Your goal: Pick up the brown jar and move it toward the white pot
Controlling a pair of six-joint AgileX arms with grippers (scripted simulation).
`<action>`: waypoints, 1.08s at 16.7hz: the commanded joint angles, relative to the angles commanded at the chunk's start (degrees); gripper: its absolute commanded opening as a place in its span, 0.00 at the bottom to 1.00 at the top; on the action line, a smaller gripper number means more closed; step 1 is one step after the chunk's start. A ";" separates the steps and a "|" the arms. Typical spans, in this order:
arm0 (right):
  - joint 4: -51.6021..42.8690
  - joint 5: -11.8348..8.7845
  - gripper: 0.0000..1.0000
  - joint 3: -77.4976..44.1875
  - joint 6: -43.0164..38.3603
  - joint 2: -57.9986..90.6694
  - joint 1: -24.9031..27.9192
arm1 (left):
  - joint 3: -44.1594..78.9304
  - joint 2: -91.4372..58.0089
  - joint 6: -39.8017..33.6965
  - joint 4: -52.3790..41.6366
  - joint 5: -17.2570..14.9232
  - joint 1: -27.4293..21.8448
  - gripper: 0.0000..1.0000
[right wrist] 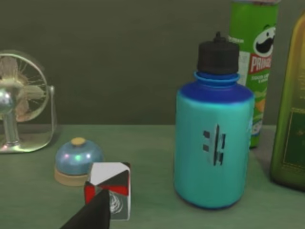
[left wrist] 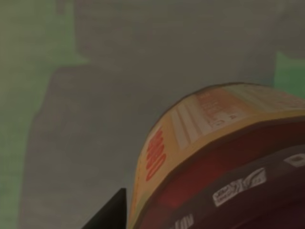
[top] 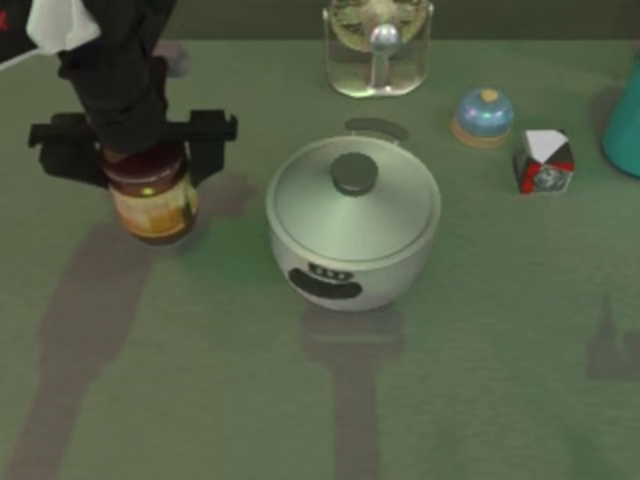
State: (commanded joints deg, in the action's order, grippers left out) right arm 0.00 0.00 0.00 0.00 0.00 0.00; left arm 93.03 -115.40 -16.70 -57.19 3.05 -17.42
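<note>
Left gripper [top: 135,150] is seen closed around the lid end of the brown jar [top: 152,205], its black fingers [top: 210,140] pressed in at 9 and 3 o'clock of the lid. Jar is held at the table's left, roughly 9 o'clock from the white pot [top: 352,225]; whether its base touches the table [top: 480,380] cannot be told. In the left wrist view only the jar's yellow-orange label [left wrist: 190,129], its dark red lid and one dark finger tip [left wrist: 112,212] are shown over bare cloth.

A strip of open green cloth is left between jar and pot. A wide open area is left from 4 to 8 o'clock of the pot, to the near edge. At 12 o'clock of the pot a clear-based fan [top: 378,45] is set by the far edge; at 2 o'clock a small bell [top: 483,115], then a red-white cube [top: 543,160], then a teal bottle [top: 622,125] cut by the right edge.

Right gripper: only a dark tip [right wrist: 93,212] is shown, near the cube; finger spread cannot be told.
</note>
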 joint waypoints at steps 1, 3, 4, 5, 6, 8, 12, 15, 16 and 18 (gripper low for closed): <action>0.00 0.00 1.00 0.00 0.00 0.00 0.00 | -0.73 -0.37 0.03 1.12 0.03 0.01 0.00; 0.00 0.00 1.00 0.00 0.00 0.00 0.00 | -2.57 -1.34 0.15 4.10 0.04 -0.02 0.00; 0.00 0.00 1.00 0.00 0.00 0.00 0.00 | -3.52 -1.87 0.19 5.70 0.02 -0.03 0.00; 0.00 0.00 1.00 0.00 0.00 0.00 0.00 | -4.40 -2.36 0.19 7.16 0.01 0.00 0.00; 0.00 0.00 1.00 0.00 0.00 0.00 0.00 | -5.12 -2.78 0.18 8.29 0.00 0.03 0.00; 0.00 0.00 1.00 0.00 0.00 0.00 0.00 | -5.61 -3.08 0.18 9.02 -0.02 0.05 0.00; 0.00 0.00 1.00 0.00 0.00 0.00 0.00 | -5.61 -3.08 0.18 9.02 -0.02 0.05 0.08; 0.00 0.00 1.00 0.00 0.00 0.00 0.00 | -5.61 -3.08 0.18 9.02 -0.02 0.05 0.30; 0.00 0.00 1.00 0.00 0.00 0.00 0.00 | -5.61 -3.08 0.18 9.02 -0.02 0.05 0.38; 0.00 0.00 1.00 0.00 0.00 0.00 0.00 | -5.61 -3.08 0.18 9.02 -0.02 0.05 0.53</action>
State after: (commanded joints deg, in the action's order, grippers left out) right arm 0.00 0.00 0.00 0.00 0.00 0.00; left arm 87.42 -118.49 -16.52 -48.16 3.03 -17.38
